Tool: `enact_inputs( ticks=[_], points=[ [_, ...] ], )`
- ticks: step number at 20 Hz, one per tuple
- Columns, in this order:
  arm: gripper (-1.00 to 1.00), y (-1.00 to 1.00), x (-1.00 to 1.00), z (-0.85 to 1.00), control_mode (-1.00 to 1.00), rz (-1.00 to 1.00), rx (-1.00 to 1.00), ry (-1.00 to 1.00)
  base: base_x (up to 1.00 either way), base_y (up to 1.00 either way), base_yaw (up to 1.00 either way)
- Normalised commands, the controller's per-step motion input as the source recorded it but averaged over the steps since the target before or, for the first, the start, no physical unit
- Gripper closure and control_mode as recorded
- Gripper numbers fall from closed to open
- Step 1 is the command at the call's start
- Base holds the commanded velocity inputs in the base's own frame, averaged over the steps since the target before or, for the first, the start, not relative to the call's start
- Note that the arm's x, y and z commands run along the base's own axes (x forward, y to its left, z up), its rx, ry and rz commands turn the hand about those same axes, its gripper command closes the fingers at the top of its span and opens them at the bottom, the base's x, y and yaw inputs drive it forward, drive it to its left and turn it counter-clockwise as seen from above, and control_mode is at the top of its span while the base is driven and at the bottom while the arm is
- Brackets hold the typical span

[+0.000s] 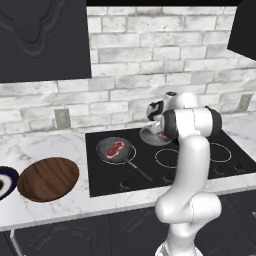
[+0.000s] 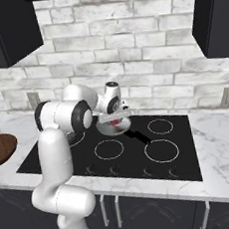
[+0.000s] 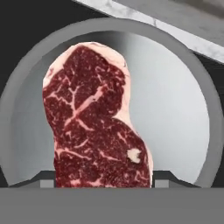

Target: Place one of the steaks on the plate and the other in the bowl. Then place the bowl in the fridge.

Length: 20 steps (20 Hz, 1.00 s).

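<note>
Gripper (image 3: 103, 183) clamps the steak (image 3: 94, 118) inside the grey pan (image 3: 188, 109), rim on every side.

two raw red steaks, white-marbled: one (image 1: 115, 148) flat in the dark pan on the stove's left; the other (image 3: 94, 122) flat in the grey pan at the back, fat rim along its edge. brown wooden plate (image 1: 48, 178) on the counter left of the stove. navy bowl (image 1: 6, 182), white-ringed, just left of the plate, cut by the frame.
</note>
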Motion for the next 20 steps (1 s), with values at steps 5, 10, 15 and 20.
enact_inputs(
  ticks=[5,10,15,20],
  points=[
    [1.00,0.01,-0.64,0.87,-1.00,-0.05,0.03,0.00,0.00,0.00,0.00],
    [1.00,0.27,-1.00,0.74,-1.00,-0.13,0.00,0.01,0.00,0.00,0.00],
    [1.00,0.32,-1.00,0.48,-1.00,-0.20,0.00,0.00,0.00,0.00,0.00],
    [1.00,0.45,-1.00,0.22,-1.00,-0.23,-0.01,0.00,0.00,0.00,0.00]
  ],
)
